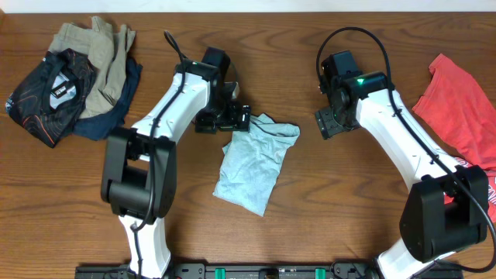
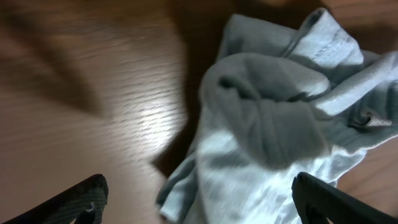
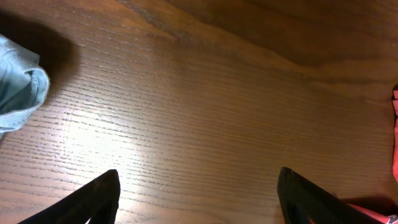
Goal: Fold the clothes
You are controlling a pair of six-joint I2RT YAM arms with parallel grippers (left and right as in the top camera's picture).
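At upper left of the overhead frame, heap of clothes (image 1: 77,81): it is lying on the wooden table (image 1: 325,232); a dark printed garment (image 1: 48,97) is resting at the left, a khaki garment (image 1: 107,58) is lying across the top, and a navy piece (image 1: 116,112) is showing from under them.
Left of centre, left arm (image 1: 170,108): it is reaching from the lower edge up and to the right, toward the middle of the table.
Just left of centre, left gripper (image 1: 232,116) (image 2: 200,198): it is hanging over the upper left corner of the pale shirt; its jaws are standing wide apart, released, and they are pinching nothing.
Lower corners of the left wrist view, fingertips (image 2: 81,196): one is showing over bare wood, the other over cloth.
Centre, pale blue-grey T-shirt (image 1: 254,167) (image 2: 267,118): it is lying crumpled in a rough oblong, running from upper right to lower left; the upper end is bunching in thick folds, the lower part is lying flatter.
Right of centre, right gripper (image 1: 329,124) (image 3: 198,193): it is hovering over bare wood between the two shirts, touching neither; its jaws are standing apart, released, and holding nothing.
Right edge, red T-shirt (image 1: 461,105) (image 3: 395,143): it is lying spread out, partly cut off by the frame; the right arm (image 1: 418,155) is crossing over its lower part. Whether it is carrying lettering, I cannot tell.
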